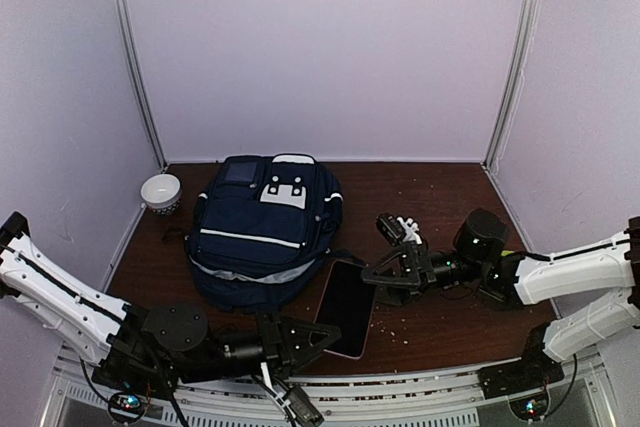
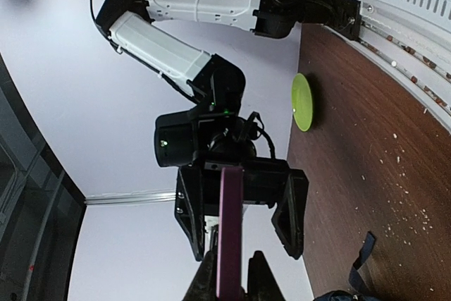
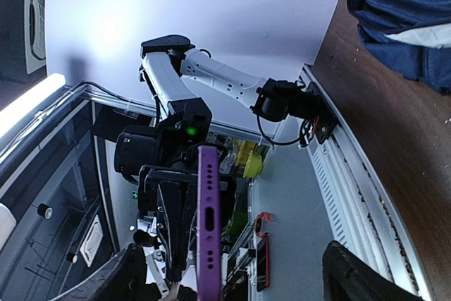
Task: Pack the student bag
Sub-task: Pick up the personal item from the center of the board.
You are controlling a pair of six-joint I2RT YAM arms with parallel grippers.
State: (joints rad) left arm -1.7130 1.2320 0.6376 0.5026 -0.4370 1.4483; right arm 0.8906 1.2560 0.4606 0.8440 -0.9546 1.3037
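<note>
A: What have the grippers got?

B: The left gripper point(image 1: 316, 334) is clamped on the near end of a purple-edged phone point(image 1: 348, 305), dark screen up. The right gripper point(image 1: 383, 269) hangs at the phone's far end with its fingers point(image 3: 359, 273) spread wide, one on each side of the purple edge and neither touching it.

A: And underneath?

B: A dark brown wooden table point(image 1: 440, 197) scattered with pale crumbs point(image 2: 409, 202) (whether the phone rests on it or hangs just above, I cannot tell). Pale lilac walls point(image 1: 320, 47) close it in on three sides, with metal posts point(image 1: 135, 57) at the far corners. A white bowl point(image 1: 160, 190) sits far left, and a green plate point(image 2: 303, 101) is on the right side.

A: Where is the student bag?

B: The student bag point(image 1: 262, 232) lies flat, left of the table's middle. It is just beyond the left gripper and to the left of the right one, with its near right corner just beside the phone.

A: Which way does it point?

B: Its long axis runs near to far. The white buckled patch is toward the back wall, and a strip of grey lining runs along the edge facing the arms.
</note>
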